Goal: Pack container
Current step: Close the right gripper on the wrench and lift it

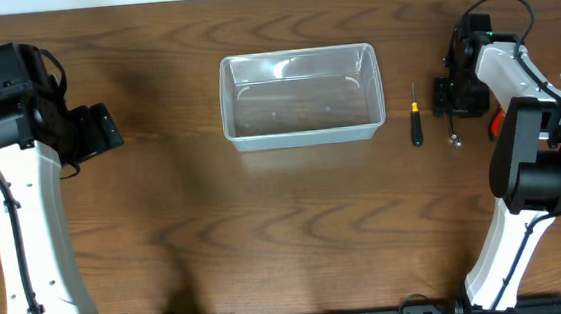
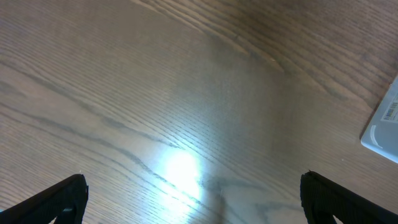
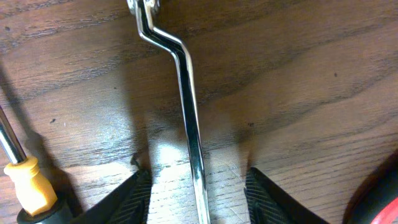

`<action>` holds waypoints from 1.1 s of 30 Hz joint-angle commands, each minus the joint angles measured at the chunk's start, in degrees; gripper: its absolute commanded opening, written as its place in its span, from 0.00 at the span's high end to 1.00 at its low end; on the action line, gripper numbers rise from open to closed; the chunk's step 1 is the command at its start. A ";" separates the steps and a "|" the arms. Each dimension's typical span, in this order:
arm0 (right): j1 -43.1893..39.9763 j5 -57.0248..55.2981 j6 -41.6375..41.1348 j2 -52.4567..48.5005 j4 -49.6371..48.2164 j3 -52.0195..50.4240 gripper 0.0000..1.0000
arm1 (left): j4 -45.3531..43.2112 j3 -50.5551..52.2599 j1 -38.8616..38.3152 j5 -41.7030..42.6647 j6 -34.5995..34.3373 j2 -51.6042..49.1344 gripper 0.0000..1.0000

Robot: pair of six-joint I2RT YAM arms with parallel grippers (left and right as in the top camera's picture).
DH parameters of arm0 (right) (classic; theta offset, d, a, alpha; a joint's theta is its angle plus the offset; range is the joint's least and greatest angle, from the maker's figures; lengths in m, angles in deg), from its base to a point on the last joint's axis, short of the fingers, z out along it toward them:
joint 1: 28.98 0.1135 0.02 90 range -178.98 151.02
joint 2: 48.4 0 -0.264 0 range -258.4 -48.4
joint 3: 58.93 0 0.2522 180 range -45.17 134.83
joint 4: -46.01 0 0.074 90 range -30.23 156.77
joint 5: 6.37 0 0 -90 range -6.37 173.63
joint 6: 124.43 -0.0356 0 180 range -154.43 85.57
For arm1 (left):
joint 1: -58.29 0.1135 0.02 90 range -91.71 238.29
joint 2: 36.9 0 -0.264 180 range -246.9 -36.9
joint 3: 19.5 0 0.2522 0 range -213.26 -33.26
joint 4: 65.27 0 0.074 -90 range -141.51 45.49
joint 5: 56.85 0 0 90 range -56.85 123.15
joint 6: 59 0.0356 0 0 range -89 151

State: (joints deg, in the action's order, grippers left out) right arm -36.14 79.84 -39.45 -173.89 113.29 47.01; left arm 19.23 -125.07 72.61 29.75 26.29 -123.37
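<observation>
Pick-up step, I'd say: right gripper (image 3: 199, 190) sits half open astride the chrome offset wrench (image 3: 185, 81), not pinching it yet. Left gripper (image 2: 193, 194) is wide open and empty. Next up: squeeze, lift, carry to the clear container (image 1: 305, 135), upper middle of the overhead view.

The overhead view looks straight down from high above and takes in the whole worktop (image 1: 286, 227). The left wrist view faces down on bare wood from close; the container (image 2: 384, 121) corner at its right edge is shared with overhead. The right wrist view sits very near the worktop, over a wrench (image 3: 189, 124) and a screwdriver (image 3: 28, 185) — overhead shows both, at the right.
</observation>
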 commanded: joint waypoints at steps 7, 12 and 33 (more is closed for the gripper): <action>0.17 -0.24 -0.68 -1.27 0.02 0.39 0.64 | 0.44 -1.33 0.24 -0.07 -0.33 0.55 0.02; 0.17 -0.24 -0.70 -1.27 0.02 0.39 0.75 | 0.63 -1.33 0.24 -0.07 -0.33 0.55 0.02; 0.17 -0.24 -0.70 -1.27 -2.23 0.39 0.85 | 1.29 -1.33 0.24 -0.07 -0.33 0.55 0.02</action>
State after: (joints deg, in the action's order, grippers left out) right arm -36.14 79.99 -40.06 -174.02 111.36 47.01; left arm 20.25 -125.07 72.61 29.77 26.29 -123.37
